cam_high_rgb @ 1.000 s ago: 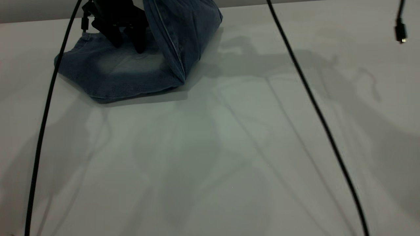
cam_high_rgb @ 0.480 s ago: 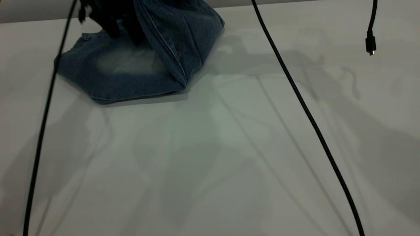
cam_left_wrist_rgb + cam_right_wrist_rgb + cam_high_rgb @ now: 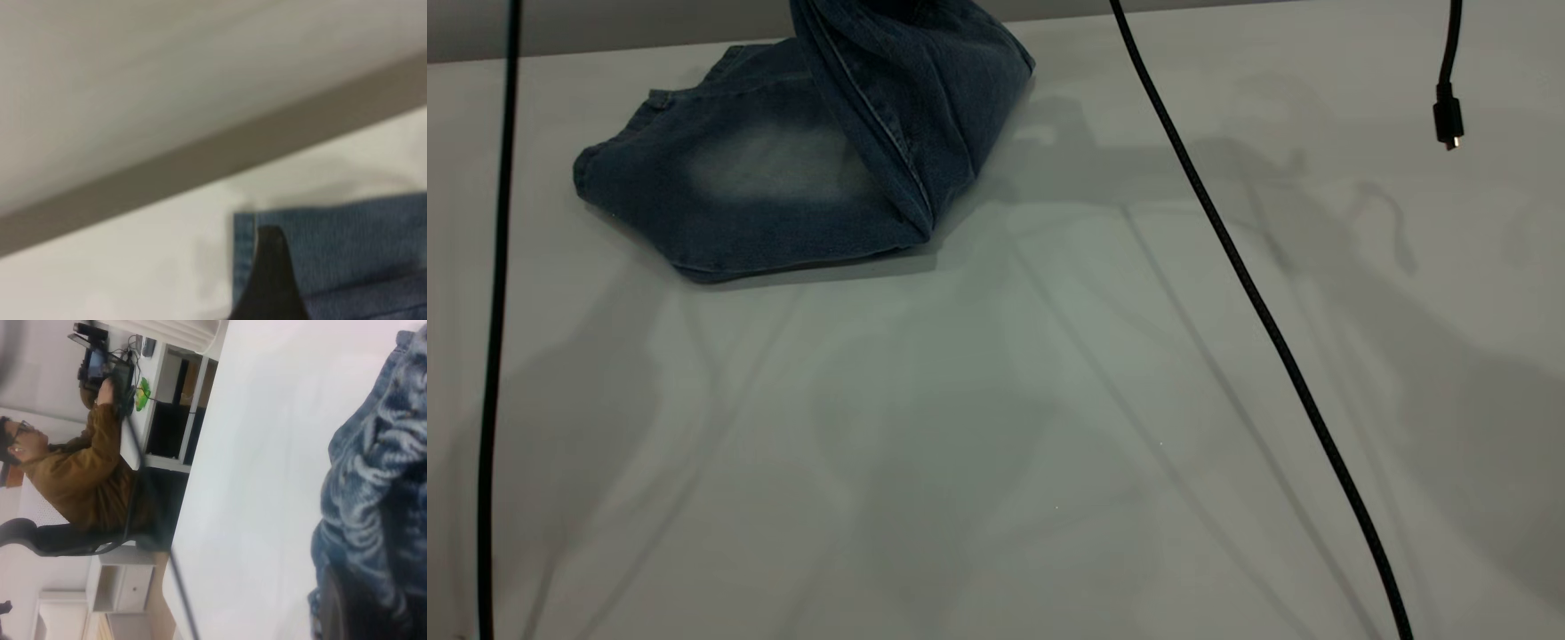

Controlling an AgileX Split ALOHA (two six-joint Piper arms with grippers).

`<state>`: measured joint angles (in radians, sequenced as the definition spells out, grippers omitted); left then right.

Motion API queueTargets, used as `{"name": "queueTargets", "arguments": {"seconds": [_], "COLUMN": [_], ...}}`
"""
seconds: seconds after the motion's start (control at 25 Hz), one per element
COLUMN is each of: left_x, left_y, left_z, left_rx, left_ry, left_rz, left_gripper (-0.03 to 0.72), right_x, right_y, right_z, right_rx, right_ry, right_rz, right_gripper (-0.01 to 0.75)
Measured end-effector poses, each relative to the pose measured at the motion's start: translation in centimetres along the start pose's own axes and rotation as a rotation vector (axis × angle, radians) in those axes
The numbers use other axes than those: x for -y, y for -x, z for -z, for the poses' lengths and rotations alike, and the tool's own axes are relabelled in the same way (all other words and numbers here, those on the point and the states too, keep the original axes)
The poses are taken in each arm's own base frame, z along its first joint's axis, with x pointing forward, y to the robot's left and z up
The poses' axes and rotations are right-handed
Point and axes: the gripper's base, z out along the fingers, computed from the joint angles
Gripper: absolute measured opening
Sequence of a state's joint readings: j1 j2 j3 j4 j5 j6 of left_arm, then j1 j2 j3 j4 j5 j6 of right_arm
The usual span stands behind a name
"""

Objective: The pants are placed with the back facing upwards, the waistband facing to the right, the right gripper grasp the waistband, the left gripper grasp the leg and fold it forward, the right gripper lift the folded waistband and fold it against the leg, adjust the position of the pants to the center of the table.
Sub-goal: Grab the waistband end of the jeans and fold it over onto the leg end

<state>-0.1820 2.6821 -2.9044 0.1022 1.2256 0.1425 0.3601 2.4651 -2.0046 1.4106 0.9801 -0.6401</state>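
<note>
Faded blue denim pants (image 3: 783, 178) lie near the white table's (image 3: 1005, 400) far-left edge, waistband (image 3: 373, 467) lifted; wide bare surface elsewhere; left gripper open, right gripper nearly closed

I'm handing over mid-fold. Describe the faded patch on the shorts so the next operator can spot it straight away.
On the white table, find the pants near the far-left edge in the exterior view. Their flat layer lies left of a raised fold of denim; the faded patch is a pale oval in that layer's middle, the only light area on otherwise dark blue cloth.
</note>
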Motion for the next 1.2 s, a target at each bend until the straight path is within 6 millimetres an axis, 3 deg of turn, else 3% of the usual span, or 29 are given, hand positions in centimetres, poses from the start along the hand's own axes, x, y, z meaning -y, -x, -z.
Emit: {"name": "queueTargets", "arguments": {"seconds": [0.2,0.36,0.56,0.68,0.8,1.04,1.2], "left_x": [0.1,0.5,1.1,1.1,1.1,1.1,1.1], "left_y": [2.3,3.5,3.8,3.8,3.8,3.8,3.8], "left_z": [5.3,8.7,9.5,9.5,9.5,9.5,9.5], "left_rx": [0.113,0.189,0.214,0.214,0.214,0.215,0.219], "left_ry": [-0.073,-0.163,-0.241,-0.245,-0.245,-0.247,-0.245], "left_rz": [0.033,0.059,0.081,0.082,0.082,0.083,0.058], "left_gripper": [0.517,0.517,0.517,0.517,0.517,0.517,0.517], "right_x": [-0.1,0.4,1.3,1.9,1.9,2.0,3.2], "right_y": [-0.3,-1.2,-3.1,-4.2,-4.5,-4.4,-3.7], "right_z": [-0.7,-2.8,-6.0,-7.3,-7.6,-7.6,-6.7], "right_rx": [0.004,0.012,0.019,0.000,-0.012,-0.004,0.011], "right_ry": [0.000,0.022,0.015,0.008,0.008,-0.002,-0.077], "right_rz": [0.020,0.021,0.036,0.027,0.029,0.027,0.063], "right_gripper": [0.056,0.056,0.060,0.104,0.233,0.589,0.656]}}
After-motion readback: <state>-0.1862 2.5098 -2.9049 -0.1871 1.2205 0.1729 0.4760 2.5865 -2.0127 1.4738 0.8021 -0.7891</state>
